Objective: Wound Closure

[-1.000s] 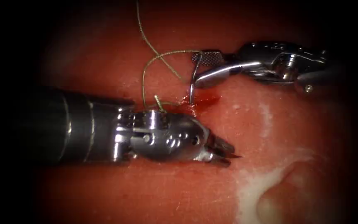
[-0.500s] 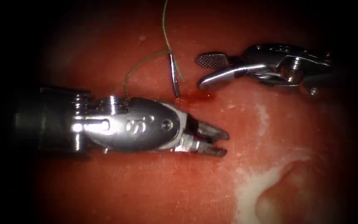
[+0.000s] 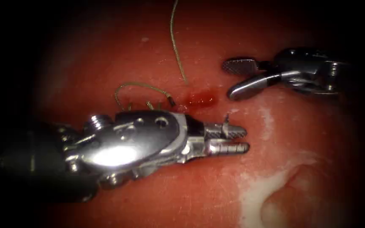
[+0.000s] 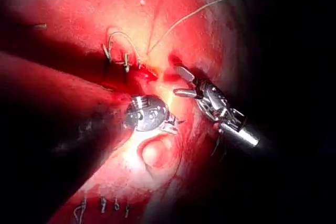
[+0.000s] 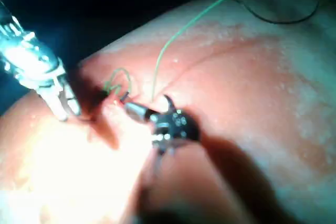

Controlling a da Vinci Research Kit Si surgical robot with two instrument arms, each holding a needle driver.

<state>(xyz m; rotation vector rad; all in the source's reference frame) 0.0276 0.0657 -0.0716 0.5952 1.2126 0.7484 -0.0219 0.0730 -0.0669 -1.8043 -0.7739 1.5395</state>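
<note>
two needle drivers are seen over the tissue (image 3: 157, 190), and the needle is gripped by the left one. the right tool (image 3: 230, 79) is held right of the cut (image 3: 191, 101) with its jaws spread wide and empty. the left tool (image 3: 246, 139) is laid just below the cut, its jaws closed on the needle. the thread (image 3: 176, 46) is run down from above and is lost into the tissue just above the red fluid (image 3: 199, 99). a small dark point (image 3: 226, 119) is seen touching the left tool's upper jaw, right of the fluid; it is the needle's tip end standing out of the jaws, with its thread end just at the cut. a stitch loop (image 3: 140, 86) is seen left of the cut.

with the needle held by the left tool, it could be rolled in the jaws and its tip pressed into the tissue. if it were grasped at the very point, the tip could be blunted or bent. the slack thread could be snagged by the right tool's spread jaws
</note>
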